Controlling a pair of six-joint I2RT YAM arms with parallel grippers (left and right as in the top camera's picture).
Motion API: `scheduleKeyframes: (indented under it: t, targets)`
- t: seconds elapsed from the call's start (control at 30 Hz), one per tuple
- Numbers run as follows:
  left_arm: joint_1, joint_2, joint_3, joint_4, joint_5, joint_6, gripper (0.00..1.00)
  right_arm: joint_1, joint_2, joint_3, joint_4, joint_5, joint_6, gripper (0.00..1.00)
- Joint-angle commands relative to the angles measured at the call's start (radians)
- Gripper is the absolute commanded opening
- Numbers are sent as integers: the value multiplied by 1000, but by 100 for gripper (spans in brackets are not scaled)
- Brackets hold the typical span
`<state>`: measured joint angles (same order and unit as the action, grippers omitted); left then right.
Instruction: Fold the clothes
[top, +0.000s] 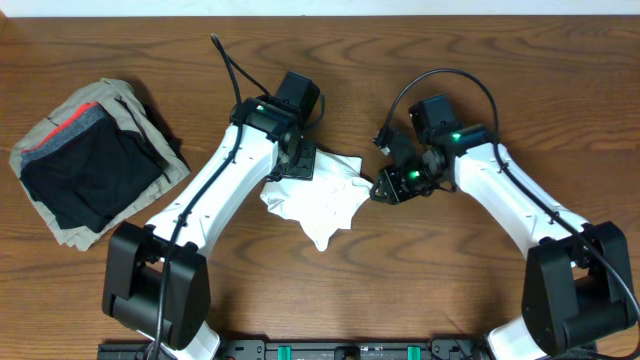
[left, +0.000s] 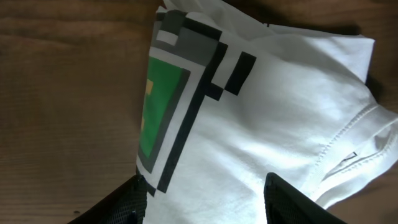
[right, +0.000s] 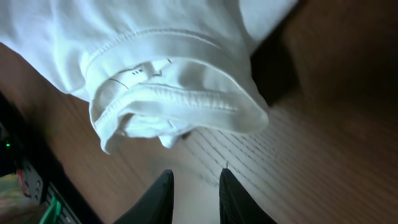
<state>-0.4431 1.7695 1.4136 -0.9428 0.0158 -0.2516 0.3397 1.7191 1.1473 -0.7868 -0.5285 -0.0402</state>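
The white T-shirt (top: 325, 205) lies bunched and wrinkled at the middle of the table. In the left wrist view its fabric (left: 273, 106) shows a green-and-dark blocky print (left: 163, 106). My left gripper (top: 300, 162) hangs over the shirt's upper left part. It (left: 206, 180) is open, its jaws wide apart with white cloth lying between and under them. My right gripper (top: 385, 186) is at the shirt's right edge. It (right: 196, 173) is open by a narrow gap with only bare wood between the tips. A rolled sleeve hem (right: 168, 93) lies just ahead of them.
A pile of folded black, grey, red and khaki garments (top: 95, 160) sits at the far left of the wooden table (top: 500, 60). Both arm bases and a dark rail (top: 330, 350) line the front edge. Black cables (top: 228, 70) loop behind the grippers.
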Motion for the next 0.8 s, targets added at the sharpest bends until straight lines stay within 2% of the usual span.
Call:
scheduleKeyframes:
  t: [0.0, 0.3, 0.6, 0.77]
  targets:
    - [3, 2, -3, -14, 2, -9, 60, 24, 40, 15, 20, 9, -9, 26]
    - [3, 4, -4, -37, 2, -9, 60, 38, 211, 15, 75, 9, -10, 26]
    - [3, 21, -66, -44, 3, -51, 61, 37, 228, 16, 341, 82, 56, 38]
    - [3, 21, -132, -34, 48, -69, 61, 37, 228, 16, 463, 119, 137, 36]
